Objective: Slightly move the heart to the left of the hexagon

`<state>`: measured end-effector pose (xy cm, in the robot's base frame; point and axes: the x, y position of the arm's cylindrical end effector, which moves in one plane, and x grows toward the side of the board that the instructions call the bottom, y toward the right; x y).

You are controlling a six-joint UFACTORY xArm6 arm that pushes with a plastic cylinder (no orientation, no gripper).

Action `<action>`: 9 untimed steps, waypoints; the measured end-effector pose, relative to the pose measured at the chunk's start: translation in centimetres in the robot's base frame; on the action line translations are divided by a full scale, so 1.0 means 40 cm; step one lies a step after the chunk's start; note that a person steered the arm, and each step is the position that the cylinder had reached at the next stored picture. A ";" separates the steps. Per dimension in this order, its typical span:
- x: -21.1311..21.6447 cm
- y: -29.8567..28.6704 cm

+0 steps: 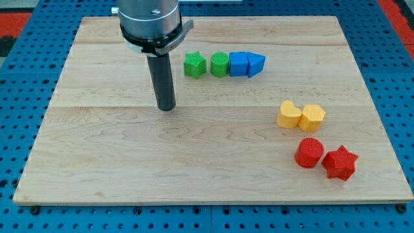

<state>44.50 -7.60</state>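
A yellow heart lies at the view's right, touching the left side of a yellow hexagon. My tip rests on the board at the view's centre-left, far to the left of both yellow blocks and below-left of the green blocks. The rod hangs from the arm's grey end at the view's top.
A row at the view's top centre holds a green star, a green cylinder, a blue cube and a blue triangle. A red cylinder and a red star lie below the yellow blocks. The wooden board sits on a blue pegboard.
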 end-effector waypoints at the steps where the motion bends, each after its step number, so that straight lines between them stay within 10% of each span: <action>1: -0.003 0.025; 7: -0.176 0.562; 9: -0.036 0.562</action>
<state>43.06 14.87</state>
